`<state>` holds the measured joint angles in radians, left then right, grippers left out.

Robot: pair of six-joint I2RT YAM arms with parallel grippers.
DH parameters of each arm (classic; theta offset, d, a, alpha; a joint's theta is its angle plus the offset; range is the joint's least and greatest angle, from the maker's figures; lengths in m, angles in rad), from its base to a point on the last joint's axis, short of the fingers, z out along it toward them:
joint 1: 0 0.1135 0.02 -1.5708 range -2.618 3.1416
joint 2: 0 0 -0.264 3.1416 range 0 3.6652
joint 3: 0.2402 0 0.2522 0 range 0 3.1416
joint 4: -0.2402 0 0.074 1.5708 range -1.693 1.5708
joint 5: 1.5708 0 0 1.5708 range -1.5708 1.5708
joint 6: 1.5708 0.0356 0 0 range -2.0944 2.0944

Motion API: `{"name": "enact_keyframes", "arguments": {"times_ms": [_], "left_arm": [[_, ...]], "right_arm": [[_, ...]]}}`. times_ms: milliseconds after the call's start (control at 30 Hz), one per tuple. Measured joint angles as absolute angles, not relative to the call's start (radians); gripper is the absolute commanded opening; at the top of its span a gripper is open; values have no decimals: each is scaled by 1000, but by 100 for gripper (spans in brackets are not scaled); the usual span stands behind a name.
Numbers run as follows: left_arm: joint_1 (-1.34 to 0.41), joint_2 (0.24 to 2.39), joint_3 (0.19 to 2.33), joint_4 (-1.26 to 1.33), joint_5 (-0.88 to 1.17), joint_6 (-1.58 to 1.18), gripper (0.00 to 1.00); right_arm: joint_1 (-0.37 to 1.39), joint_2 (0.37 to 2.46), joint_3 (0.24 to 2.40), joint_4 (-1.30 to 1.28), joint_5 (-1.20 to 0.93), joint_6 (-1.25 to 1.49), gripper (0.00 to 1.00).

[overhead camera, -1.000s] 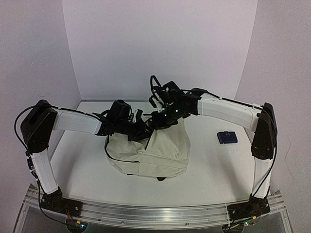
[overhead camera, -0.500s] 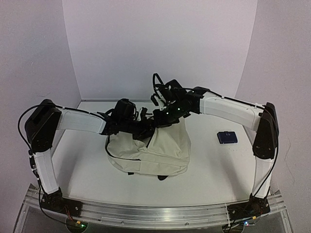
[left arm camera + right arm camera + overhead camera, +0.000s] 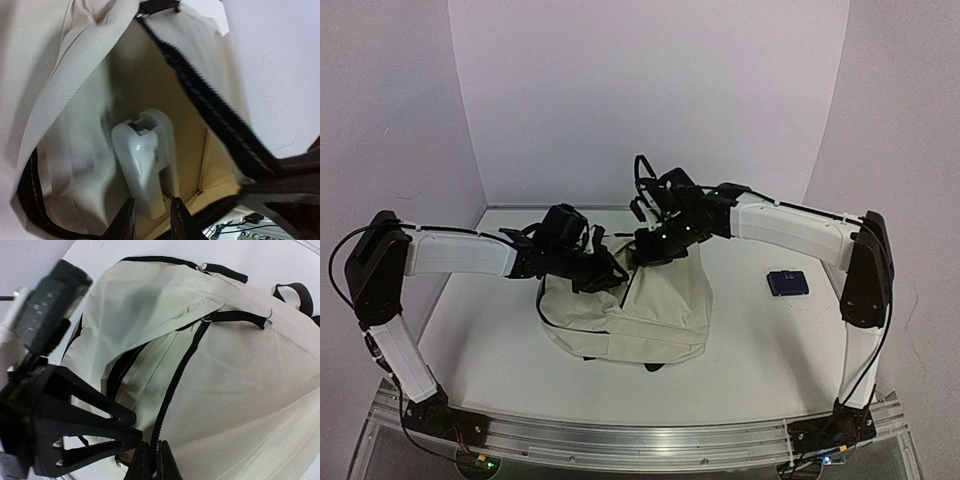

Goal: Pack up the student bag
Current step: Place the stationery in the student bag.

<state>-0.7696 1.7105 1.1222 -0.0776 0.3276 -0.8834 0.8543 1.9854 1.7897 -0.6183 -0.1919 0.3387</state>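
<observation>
The student bag [image 3: 655, 305], cream fabric with black zippers, lies mid-table with its top held open. My right gripper [image 3: 642, 252] is shut on the black zipper edge [image 3: 172, 390] at the mouth, lifting it; in the right wrist view the pinch [image 3: 152, 455] is at the bottom. My left gripper [image 3: 607, 272] reaches into the opening. Inside, a white plastic object [image 3: 145, 160] rests on the lining. Its lower end lies beyond my left gripper's [image 3: 152, 201] slightly parted fingertips [image 3: 128, 220], free of them.
A small dark blue flat item [image 3: 787, 283] lies on the table to the right of the bag. White walls stand close on three sides. My left gripper's black body [image 3: 65, 425] fills the lower left of the right wrist view.
My left arm's elbow has swung out to the left and its gripper has drawn back a little from the bag's mouth. The right gripper keeps holding the zipper edge up.
</observation>
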Motion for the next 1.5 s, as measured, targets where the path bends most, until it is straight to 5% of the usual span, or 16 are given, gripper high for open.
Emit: {"name": "enact_keyframes", "arguments": {"times_ms": [400, 633, 700, 833, 900, 1167, 1500], "left_arm": [[-778, 2038, 1395, -14, 547, -838, 23], [-778, 1989, 1321, -18, 539, -838, 50], [-777, 1928, 1279, -86, 500, -837, 60], [-739, 1735, 1231, -291, 423, -839, 78], [-687, 1608, 1230, -370, 382, -842, 87], [-310, 1403, 1324, -422, 420, -834, 100], [-93, 1901, 1416, -177, 769, -977, 100]], "right_arm": [[836, 1960, 1765, -637, -194, 344, 0], [836, 1957, 1763, -632, -222, 343, 22], [841, 1956, 1761, -619, -238, 340, 35], [841, 1951, 1760, -591, -270, 349, 82], [836, 1949, 1761, -587, -280, 342, 96], [776, 1940, 1813, -585, -296, 279, 98], [394, 1884, 1807, -630, -484, 163, 98]]}}
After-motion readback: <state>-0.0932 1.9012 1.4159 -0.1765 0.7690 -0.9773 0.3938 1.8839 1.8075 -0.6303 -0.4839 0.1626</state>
